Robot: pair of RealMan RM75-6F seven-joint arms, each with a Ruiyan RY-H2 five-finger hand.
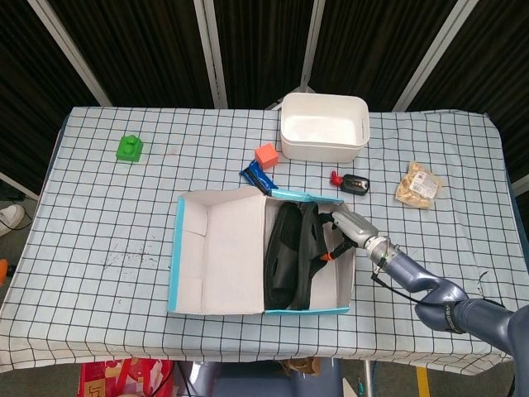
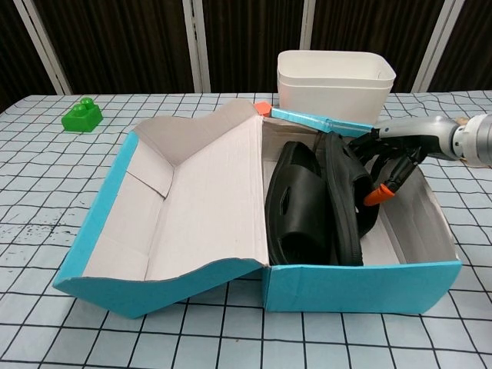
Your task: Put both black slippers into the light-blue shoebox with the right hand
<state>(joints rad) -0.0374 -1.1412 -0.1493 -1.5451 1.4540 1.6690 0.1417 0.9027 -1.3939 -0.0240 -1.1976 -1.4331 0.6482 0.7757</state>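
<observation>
Nearest, the light-blue shoebox (image 2: 361, 284) holds both black slippers (image 2: 307, 204), standing on edge side by side. Just beside them the right hand (image 2: 384, 150) reaches over the right wall, fingers (image 2: 374, 195) curled on the second slipper's strap. Best to uncurl gently, then lift straight out. No readable writing shows.

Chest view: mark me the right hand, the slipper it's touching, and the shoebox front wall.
right hand (image 2: 384, 154), chest view, on the fingers over the box.
tilted slipper (image 2: 344, 204), chest view, on its upturned sole edge.
light-blue shoebox (image 2: 361, 286), chest view, on the front wall.
</observation>
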